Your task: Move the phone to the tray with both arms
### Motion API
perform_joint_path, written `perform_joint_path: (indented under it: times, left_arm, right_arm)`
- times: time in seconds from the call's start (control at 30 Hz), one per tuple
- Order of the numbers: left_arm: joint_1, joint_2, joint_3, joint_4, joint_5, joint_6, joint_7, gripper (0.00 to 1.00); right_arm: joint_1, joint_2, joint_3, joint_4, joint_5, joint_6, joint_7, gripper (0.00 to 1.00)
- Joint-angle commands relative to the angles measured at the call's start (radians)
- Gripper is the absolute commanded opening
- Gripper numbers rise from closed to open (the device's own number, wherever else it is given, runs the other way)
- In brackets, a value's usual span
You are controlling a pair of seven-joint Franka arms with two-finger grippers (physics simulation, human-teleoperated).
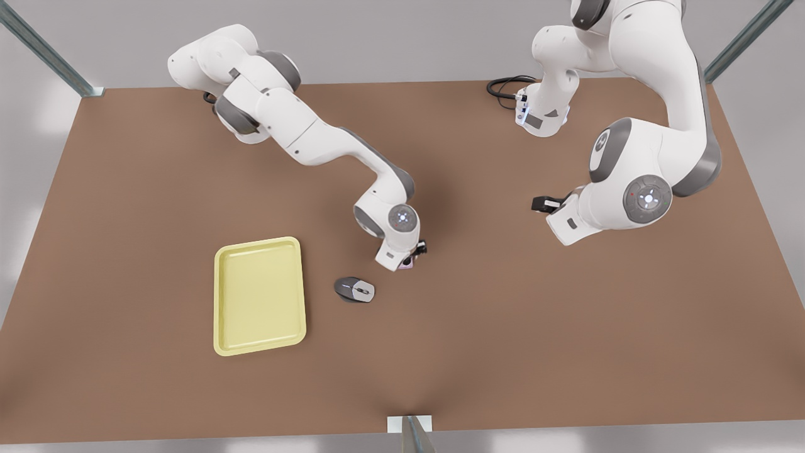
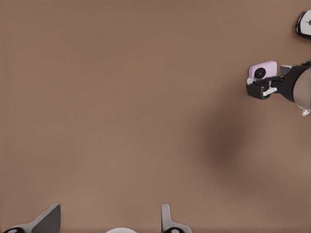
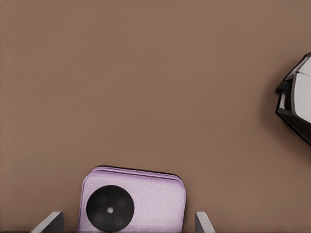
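Phone (image 3: 132, 203), pale pink: lying on the brown table (image 1: 503, 327), near the grey mouse (image 1: 355, 289) and apart from the yellow tray (image 1: 259, 296). Right gripper (image 1: 412, 257): hanging low over the phone, fingers spread either side of it, not clamping. Left gripper (image 1: 542, 204): waiting above bare table at the front view's right, fingers parted, holding nothing.

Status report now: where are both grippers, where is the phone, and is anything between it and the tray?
Right gripper at phone, fingers open around it. Left gripper open, waiting over bare table. Mouse lies between phone and tray.
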Motion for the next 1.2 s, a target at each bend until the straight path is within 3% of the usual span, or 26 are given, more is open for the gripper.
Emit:
perform_joint_path:
  times: [0.0, 0.2, 0.37, 0.43, 0.53, 0.67, 0.73, 0.8, 0.93, 0.97, 1.0, 1.17]
  left_arm:
    - [0.000, -0.002, 0.000, 0.002, 0.000, 0.001, 0.020, 1.00]
    - [0.003, 0.000, 0.000, 0.002, 0.000, 0.008, 0.020, 1.00]
    - [0.003, -0.002, 0.000, 0.035, 0.000, 0.015, 0.023, 1.00]
    - [0.003, 0.000, 0.000, 0.045, 0.002, 0.018, 0.020, 1.00]
    - [0.008, 0.000, 0.001, 0.043, 0.002, 0.033, 0.023, 1.00]
    - [0.008, -0.008, 0.001, 0.045, 0.002, 0.031, 0.015, 1.00]
    - [0.008, -0.033, 0.011, 0.045, 0.026, 0.021, 0.003, 1.00]
    - [0.008, -0.033, 0.030, 0.043, 0.029, 0.022, 0.005, 1.00]
    - [0.009, -0.036, 0.061, 0.045, 0.065, 0.030, 0.012, 1.00]
    - [0.008, -0.037, 0.063, 0.045, 0.066, 0.030, 0.012, 1.00]
    - [0.009, -0.039, 0.063, 0.045, 0.066, 0.030, 0.017, 1.00]
    - [0.008, -0.045, 0.064, 0.045, 0.069, 0.025, 0.008, 1.00]
  right_arm:
    - [0.002, 0.000, 0.000, 0.001, -0.014, 0.006, -0.050, 1.00]
    - [0.001, 0.013, -0.006, -0.013, -0.015, 0.020, -0.048, 0.95]
    - [0.001, 0.011, -0.006, -0.004, -0.012, 0.020, -0.050, 0.74]
    - [-0.004, 0.000, -0.006, -0.001, -0.011, 0.020, -0.050, 0.71]
    - [-0.033, -0.041, -0.006, 0.008, -0.006, 0.000, -0.051, 0.71]
    - [-0.246, -0.230, 0.014, -0.077, 0.018, -0.155, -0.264, 0.71]
    - [-0.464, -0.288, 0.097, -0.186, 0.018, -0.146, -0.453, 0.71]
    - [-0.603, -0.319, 0.108, -0.268, 0.017, -0.134, -0.634, 0.71]
    - [-0.673, -0.291, 0.100, -0.349, -0.002, -0.036, -0.725, 0.73]
    - [-0.676, -0.274, 0.099, -0.357, -0.009, -0.023, -0.726, 0.96]
    - [-0.686, -0.262, 0.099, -0.366, -0.008, -0.010, -0.725, 1.00]
    - [-0.711, -0.216, 0.060, -0.289, -0.005, 0.003, -0.718, 1.00]
